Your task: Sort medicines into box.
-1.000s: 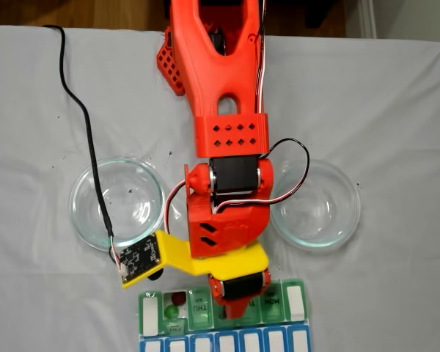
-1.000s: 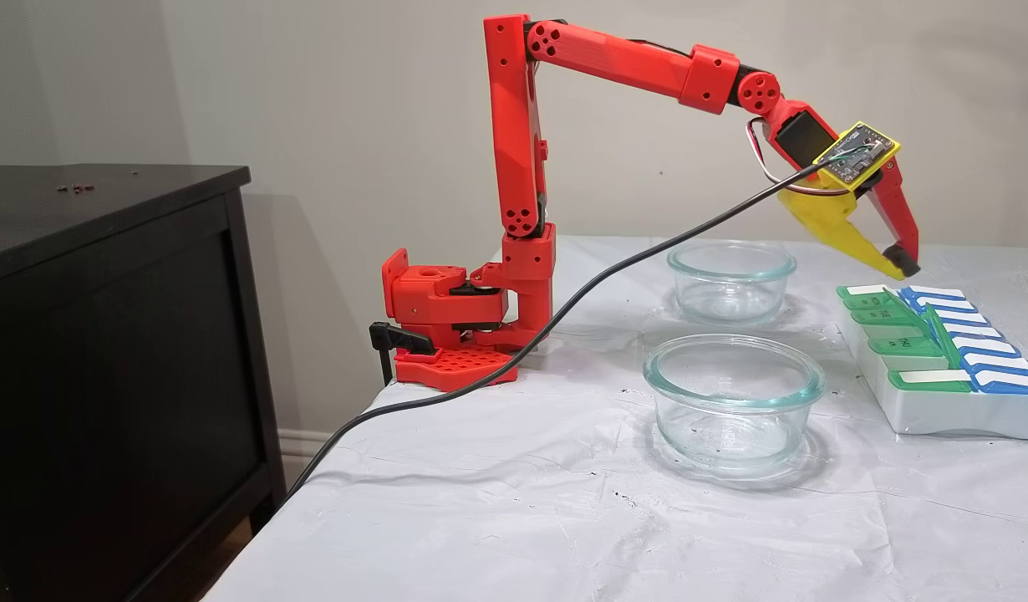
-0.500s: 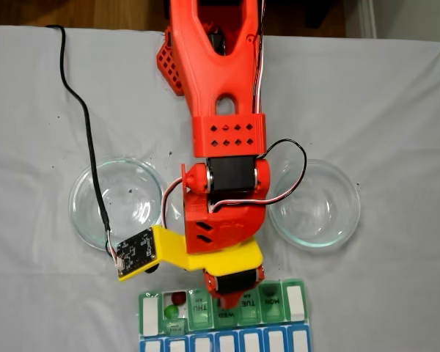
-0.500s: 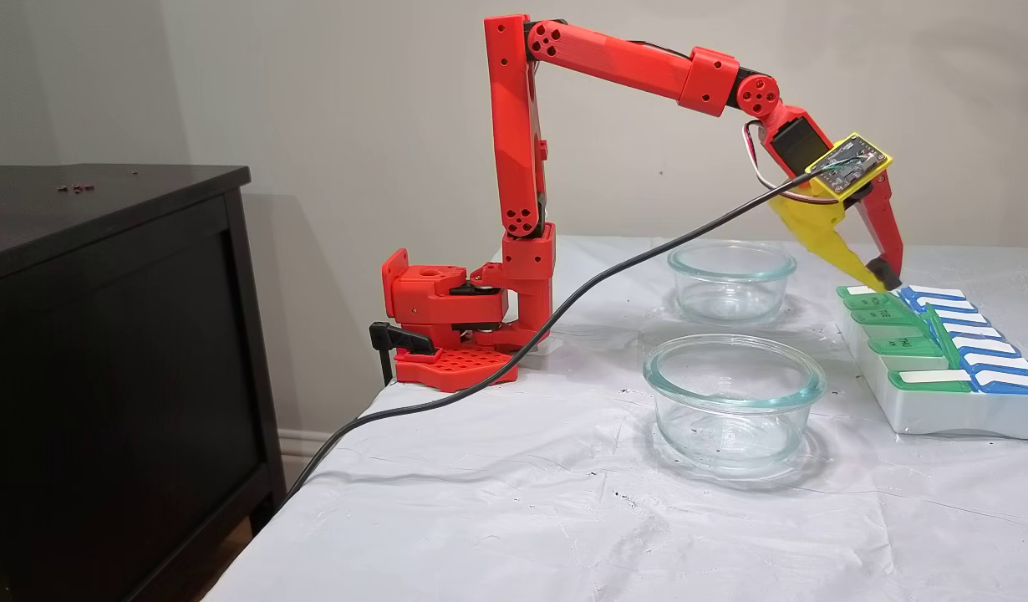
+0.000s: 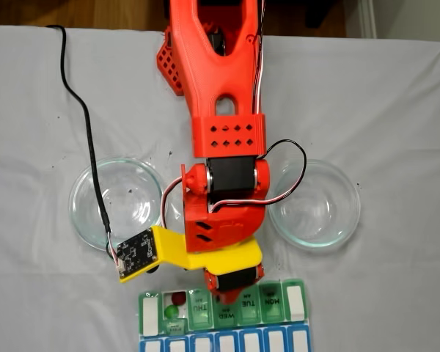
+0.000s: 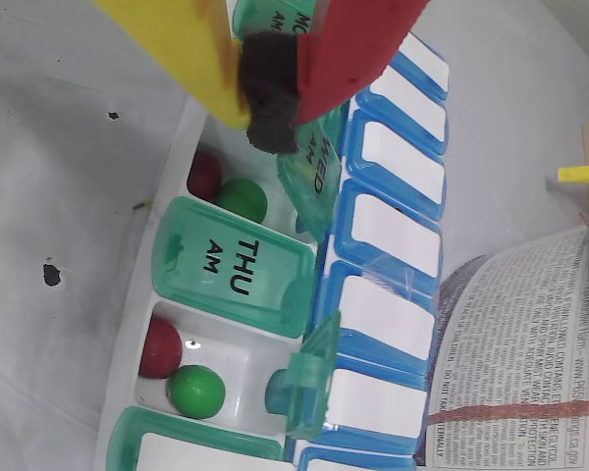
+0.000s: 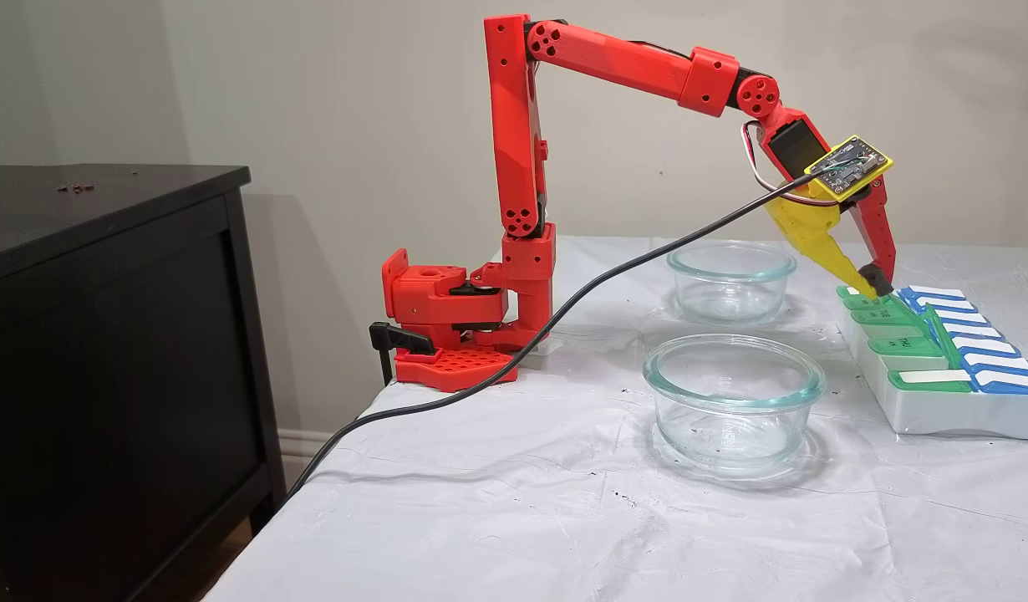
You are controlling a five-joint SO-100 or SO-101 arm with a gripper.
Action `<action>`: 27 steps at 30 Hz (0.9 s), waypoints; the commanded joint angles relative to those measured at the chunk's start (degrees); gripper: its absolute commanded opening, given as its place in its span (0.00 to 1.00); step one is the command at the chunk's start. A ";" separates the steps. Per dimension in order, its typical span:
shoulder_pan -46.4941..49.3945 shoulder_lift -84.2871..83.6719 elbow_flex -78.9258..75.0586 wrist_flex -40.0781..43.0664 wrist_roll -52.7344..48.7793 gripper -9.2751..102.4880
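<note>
Green box (image 6: pixel 238 278) lid just under fingers (image 6: pixel 260 93); fingers closed, seemingly empty; medicines (image 6: pixel 195 390) in open compartments.

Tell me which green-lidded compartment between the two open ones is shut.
The THU AM compartment: its lid lies flat and closed, while the compartments on either side stand open, each holding a red ball and a green ball.

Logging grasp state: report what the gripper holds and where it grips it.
Nothing is held. The gripper is shut with only its black pad at the tips, above the box.
</note>
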 commanded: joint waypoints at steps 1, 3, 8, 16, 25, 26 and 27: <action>-0.09 1.23 -1.05 -1.67 -0.62 0.08; 0.53 2.20 -1.93 -2.02 -0.44 0.08; 3.25 9.14 -3.34 -0.18 -0.70 0.08; 2.99 13.10 -1.41 -4.31 0.35 0.08; -0.97 4.66 0.79 -15.38 1.41 0.08; -0.97 3.60 0.35 -16.08 1.41 0.08; -0.88 2.55 -0.18 -16.52 1.23 0.08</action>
